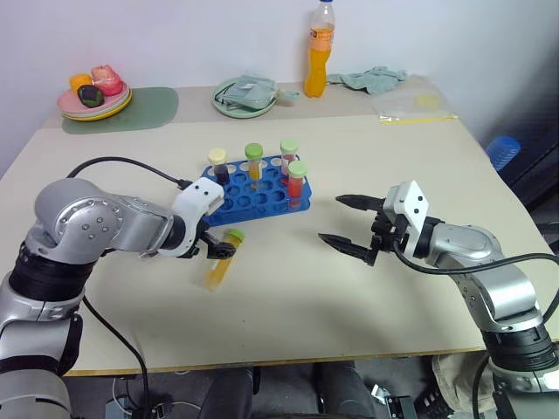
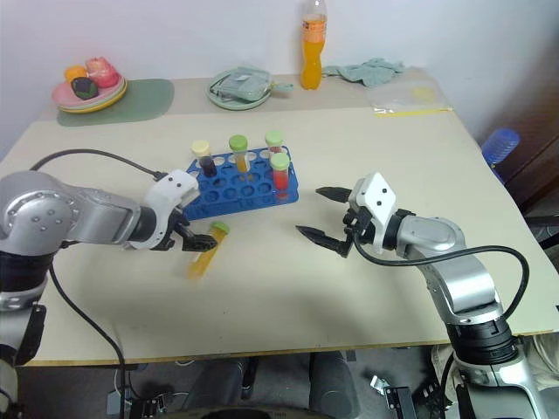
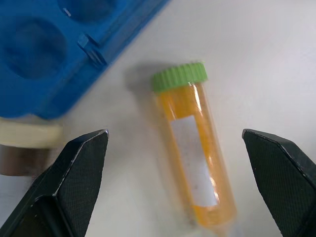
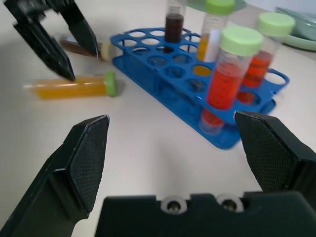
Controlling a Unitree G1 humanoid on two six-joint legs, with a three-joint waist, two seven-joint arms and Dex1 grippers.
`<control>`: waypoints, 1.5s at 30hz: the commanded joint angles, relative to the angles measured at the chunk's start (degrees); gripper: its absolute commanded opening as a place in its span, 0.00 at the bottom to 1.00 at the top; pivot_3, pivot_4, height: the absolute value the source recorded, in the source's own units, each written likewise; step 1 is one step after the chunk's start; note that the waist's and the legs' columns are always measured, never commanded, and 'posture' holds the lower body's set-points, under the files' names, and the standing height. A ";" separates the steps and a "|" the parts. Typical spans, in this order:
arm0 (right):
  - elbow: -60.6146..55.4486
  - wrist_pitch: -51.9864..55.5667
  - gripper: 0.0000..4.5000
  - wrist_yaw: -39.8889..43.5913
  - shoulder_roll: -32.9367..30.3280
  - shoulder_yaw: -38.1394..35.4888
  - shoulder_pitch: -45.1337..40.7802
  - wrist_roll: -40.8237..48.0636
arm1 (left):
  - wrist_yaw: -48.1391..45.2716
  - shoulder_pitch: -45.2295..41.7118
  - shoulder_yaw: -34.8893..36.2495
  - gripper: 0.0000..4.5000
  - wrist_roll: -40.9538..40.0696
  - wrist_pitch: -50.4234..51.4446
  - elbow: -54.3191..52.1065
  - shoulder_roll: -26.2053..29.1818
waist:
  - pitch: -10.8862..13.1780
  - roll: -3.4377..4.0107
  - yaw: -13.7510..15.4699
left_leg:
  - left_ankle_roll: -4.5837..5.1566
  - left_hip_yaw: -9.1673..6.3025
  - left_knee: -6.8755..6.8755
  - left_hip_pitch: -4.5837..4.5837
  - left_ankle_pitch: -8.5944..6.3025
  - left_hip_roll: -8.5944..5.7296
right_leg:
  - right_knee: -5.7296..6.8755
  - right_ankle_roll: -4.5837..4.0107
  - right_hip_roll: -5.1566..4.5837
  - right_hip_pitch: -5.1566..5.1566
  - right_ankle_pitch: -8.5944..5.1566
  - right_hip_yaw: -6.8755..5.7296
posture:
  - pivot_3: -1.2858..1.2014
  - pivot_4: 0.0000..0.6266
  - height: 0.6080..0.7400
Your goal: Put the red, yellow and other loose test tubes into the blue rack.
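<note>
The blue rack (image 1: 258,193) stands mid-table with several capped tubes upright in it: a dark one (image 1: 217,163), a yellow one (image 1: 253,161) and two red ones (image 1: 296,179). In front of the rack's left end a loose yellow tube (image 1: 220,260) with a green cap lies flat. My left gripper (image 3: 174,133) hangs open over it, pointing down, one finger on each side. A brown tube with a cream cap (image 4: 85,48) lies on the table behind that gripper. Right of the rack my right gripper (image 1: 330,218) is open and holds nothing, aimed toward the rack.
Along the far edge are a stack of plates with toy food (image 1: 94,98) on a green mat, a green plate (image 1: 245,96), an orange drink bottle (image 1: 320,51), a cloth (image 1: 371,78) and a plastic bag (image 1: 412,108). A round blue ribbed object (image 1: 502,150) sits beyond the table's right edge.
</note>
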 commanded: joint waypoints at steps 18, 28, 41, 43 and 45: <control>-2.70 -1.39 1.00 -0.80 2.68 3.17 -0.13 -0.90 | 45.21 -4.03 -14.18 0.15 -35.46 -18.52 5.41 0.75 | 0.01 -0.05 0.06 | -0.24 0.05 0.02 -0.02 0.14 -0.05 | 0.04 -0.01 -0.01 -0.06 0.00 0.08 | 0.52 0.24 1.00; -3.20 -0.91 1.00 -0.61 2.23 2.93 -0.27 -0.36 | 18.79 2.38 -2.91 0.15 -13.73 -23.37 -16.51 11.88 | 0.01 -0.04 -0.29 | -0.25 0.15 -0.01 -0.06 0.15 -0.03 | 0.04 -0.02 0.03 -0.12 0.00 0.11 | 0.52 0.24 1.00; -3.62 3.97 1.00 -6.41 9.09 0.42 -0.65 5.16 | -12.18 28.44 3.88 0.15 43.67 -70.29 -19.77 -6.76 | -0.05 -0.02 0.82 | 0.02 0.39 -0.03 -0.03 -0.01 0.00 | -0.28 -0.05 -0.03 0.11 0.03 0.03 | 0.52 0.24 1.00; -4.97 4.49 1.00 -7.04 9.53 1.19 0.64 5.02 | -13.10 27.00 -0.57 0.15 52.21 -76.42 -15.97 -12.38 | -0.05 -0.01 1.32 | 0.03 0.41 -0.04 -0.02 -0.02 -0.01 | -0.28 -0.04 -0.03 0.10 0.03 0.04 | 0.52 0.24 1.00; -6.21 5.32 1.00 -7.77 9.79 1.77 1.58 5.26 | -14.13 25.42 -2.88 0.15 56.58 -80.39 -11.19 -18.28 | -0.05 -0.02 1.59 | 0.04 0.41 -0.01 -0.04 -0.03 -0.04 | -0.31 -0.02 -0.03 0.11 0.04 0.03 | 0.52 0.24 1.00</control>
